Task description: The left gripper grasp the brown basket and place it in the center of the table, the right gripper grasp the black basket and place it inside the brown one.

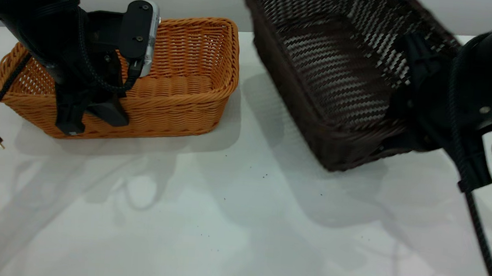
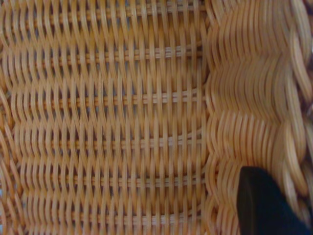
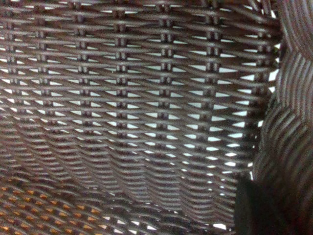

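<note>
Table (image 1: 239,225): bare white area nearest the camera, a few dark specks. Left claw (image 1: 91,119) clamped over the near long wall of the brown basket (image 1: 188,85), 1 finger outside, the other inside. Basket flat on the table at left, long axis running left-right. Right claw (image 1: 409,124) grips the near right rim of the black basket (image 1: 322,65); basket lifted and tilted, opening toward the camera, long axis running near-far. Left wrist view: 1 fingertip (image 2: 264,205) against the tan weave. Right wrist view: light through the open weave, orange showing behind.
</note>
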{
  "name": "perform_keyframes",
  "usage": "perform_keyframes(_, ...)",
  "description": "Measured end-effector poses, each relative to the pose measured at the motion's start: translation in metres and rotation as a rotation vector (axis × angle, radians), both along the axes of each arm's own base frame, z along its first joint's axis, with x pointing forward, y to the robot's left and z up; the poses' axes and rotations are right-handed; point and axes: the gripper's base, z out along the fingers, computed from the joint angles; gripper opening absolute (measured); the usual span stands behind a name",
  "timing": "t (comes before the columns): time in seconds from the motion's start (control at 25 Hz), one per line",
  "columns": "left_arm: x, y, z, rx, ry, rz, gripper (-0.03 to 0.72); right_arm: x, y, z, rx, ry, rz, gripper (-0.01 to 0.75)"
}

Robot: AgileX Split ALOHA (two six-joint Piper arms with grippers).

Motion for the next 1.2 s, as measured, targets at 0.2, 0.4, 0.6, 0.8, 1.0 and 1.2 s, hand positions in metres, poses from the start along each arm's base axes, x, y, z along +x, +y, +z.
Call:
perform_keyframes(0.2,-0.007,-0.001,-0.003,-0.021,0.058,0.021,0.095,0.006,-0.018,0.014,0.011,-0.042,0.010,0.121)
perform_keyframes(0.4,-0.017,-0.006,-0.007,-0.055,0.124,0.047,0.095,0.009,-0.034,0.019,0.009,-0.053,0.043,0.121)
perform_keyframes(0.6,-0.029,-0.031,-0.007,-0.065,0.168,-0.010,0.096,0.011,-0.047,0.020,0.015,-0.046,0.055,0.121)
perform_keyframes(0.8,-0.044,-0.069,-0.007,-0.096,0.175,-0.073,0.096,0.014,-0.059,0.021,0.013,-0.053,0.042,0.121)
perform_keyframes(1.0,-0.064,-0.102,-0.007,-0.113,0.188,-0.149,0.096,0.027,-0.068,0.033,0.013,-0.095,0.090,0.121)
perform_keyframes(1.2,-0.078,-0.121,-0.007,-0.110,0.191,-0.206,0.096,0.039,-0.066,0.047,0.009,-0.133,0.135,0.121)
